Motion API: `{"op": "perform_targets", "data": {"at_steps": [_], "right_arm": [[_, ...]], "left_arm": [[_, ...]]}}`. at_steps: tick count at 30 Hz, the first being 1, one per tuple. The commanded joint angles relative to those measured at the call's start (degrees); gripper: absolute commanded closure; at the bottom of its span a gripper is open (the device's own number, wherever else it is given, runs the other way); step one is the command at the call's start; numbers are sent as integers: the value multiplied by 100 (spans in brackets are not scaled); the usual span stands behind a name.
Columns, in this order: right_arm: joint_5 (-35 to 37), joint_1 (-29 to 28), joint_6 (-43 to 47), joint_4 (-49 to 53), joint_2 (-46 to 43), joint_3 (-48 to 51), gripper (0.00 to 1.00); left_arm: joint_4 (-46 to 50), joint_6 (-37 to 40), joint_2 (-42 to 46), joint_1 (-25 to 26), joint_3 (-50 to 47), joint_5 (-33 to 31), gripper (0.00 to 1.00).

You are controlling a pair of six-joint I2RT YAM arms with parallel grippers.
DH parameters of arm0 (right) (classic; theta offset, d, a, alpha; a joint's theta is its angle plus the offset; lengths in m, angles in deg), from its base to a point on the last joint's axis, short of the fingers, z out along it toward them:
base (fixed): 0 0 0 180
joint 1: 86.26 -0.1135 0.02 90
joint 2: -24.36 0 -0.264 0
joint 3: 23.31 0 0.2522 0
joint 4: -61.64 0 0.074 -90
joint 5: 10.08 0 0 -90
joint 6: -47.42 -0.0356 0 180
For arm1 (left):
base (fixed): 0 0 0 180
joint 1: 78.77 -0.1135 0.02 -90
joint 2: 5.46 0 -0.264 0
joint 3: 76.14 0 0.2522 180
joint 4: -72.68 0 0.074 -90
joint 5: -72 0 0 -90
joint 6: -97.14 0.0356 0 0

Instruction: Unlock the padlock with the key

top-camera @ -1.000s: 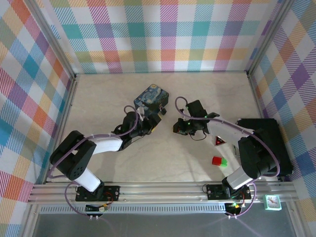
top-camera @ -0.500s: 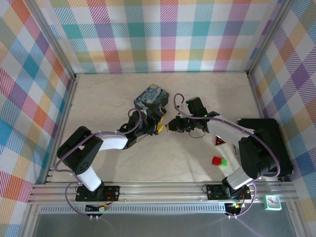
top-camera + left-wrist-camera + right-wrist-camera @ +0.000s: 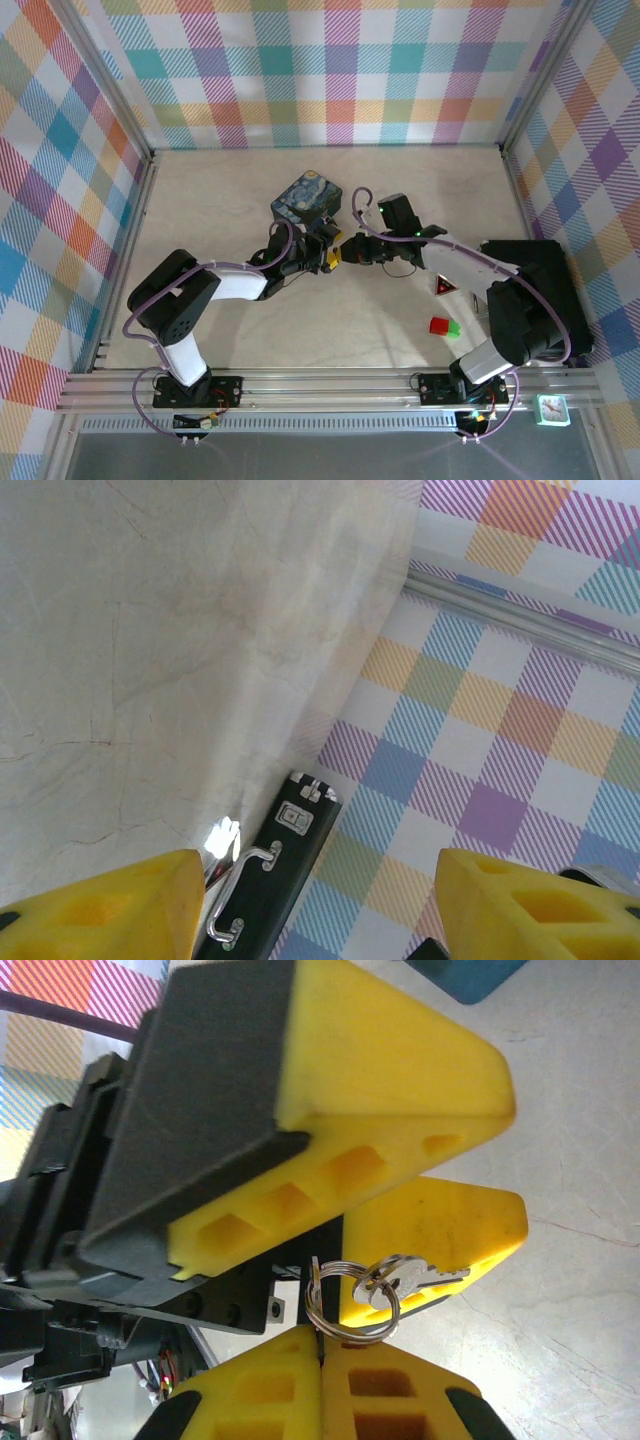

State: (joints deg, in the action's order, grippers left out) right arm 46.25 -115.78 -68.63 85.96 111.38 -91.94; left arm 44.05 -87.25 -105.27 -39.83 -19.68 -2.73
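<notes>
Key [image 3: 412,1282] hangs from a ring [image 3: 350,1305] pinched in the seam between the yellow pads [image 3: 385,1390] of the right gripper [image 3: 320,1365], which are pressed together on the ring at the bottom of the right wrist view. The key shows in front of the lower yellow finger of the left gripper [image 3: 327,257], just above those pads. From above, the two grippers meet tip to tip near the middle of the table [image 3: 200,210], just in front of a blue tin [image 3: 305,197]. The left arm reaches in from the lower left and the right arm from the right. In the left wrist view the left fingers [image 3: 100,905] sit at the two lower corners, wide apart. Between them show bare table, plaid wall [image 3: 500,710] and a black case [image 3: 290,835] with a silvery handle [image 3: 245,865]. From above, that case lies at the table's right edge beside the right arm. Red and green blocks [image 3: 440,325] sit touching each other near it, well apart from the grippers.
</notes>
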Motion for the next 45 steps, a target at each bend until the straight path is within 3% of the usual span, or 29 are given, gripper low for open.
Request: {"op": "perform_targets", "data": {"at_steps": [1, 9, 14, 26, 36, 40, 41, 45], "right_arm": [[-42, 16, 141, -176, -199, -156, 100], [-170, 0, 73, -342, -41, -50, 100], [-157, 14, 115, -291, -28, 28, 100], [-59, 16, 236, -33, -259, 99, 100], [45, 16, 336, 137, -476, 134, 100], [36, 15, 387, 154, -526, 122, 100], [45, 15, 382, 156, -568, 129, 97], [77, 34, 389, 87, -884, 209, 62]], "left_arm": [[-227, -214, -114, 101, 131, 116, 37], [-439, -327, -155, 114, 135, 155, 38], [-536, -343, -138, 113, 94, 121, 44], [-551, -166, -110, 110, 74, 100, 68], [-456, 118, -36, 104, 91, 108, 98], [-195, 706, 79, 96, 148, 130, 100], [-78, 892, 137, 88, 178, 118, 100], [609, 2051, 509, 61, 343, 45, 100]]}}
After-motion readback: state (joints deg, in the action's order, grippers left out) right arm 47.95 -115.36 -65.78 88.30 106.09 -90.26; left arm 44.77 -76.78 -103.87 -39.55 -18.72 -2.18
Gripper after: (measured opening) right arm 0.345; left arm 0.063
